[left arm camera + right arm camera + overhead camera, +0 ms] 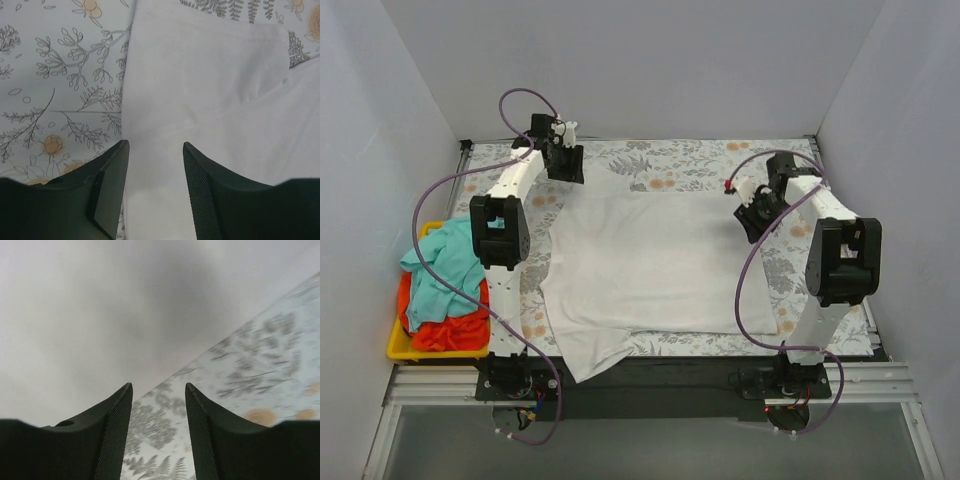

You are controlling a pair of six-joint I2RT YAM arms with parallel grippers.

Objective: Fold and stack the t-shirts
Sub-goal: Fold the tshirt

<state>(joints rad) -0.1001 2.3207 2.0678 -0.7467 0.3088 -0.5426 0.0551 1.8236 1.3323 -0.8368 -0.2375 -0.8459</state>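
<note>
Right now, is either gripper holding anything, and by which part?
Nothing is held. The left gripper stands open over the white shirt with nothing between its jaws; the right gripper is open and empty too.

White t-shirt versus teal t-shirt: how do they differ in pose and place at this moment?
The white t-shirt lies spread nearly flat; the teal t-shirt is crumpled in a heap. The white t-shirt rests on the floral table cover, one corner hanging over the near edge; the teal t-shirt sits atop an orange-red t-shirt in the yellow tray. Both are plain cloth shirts, not yet folded.
</note>
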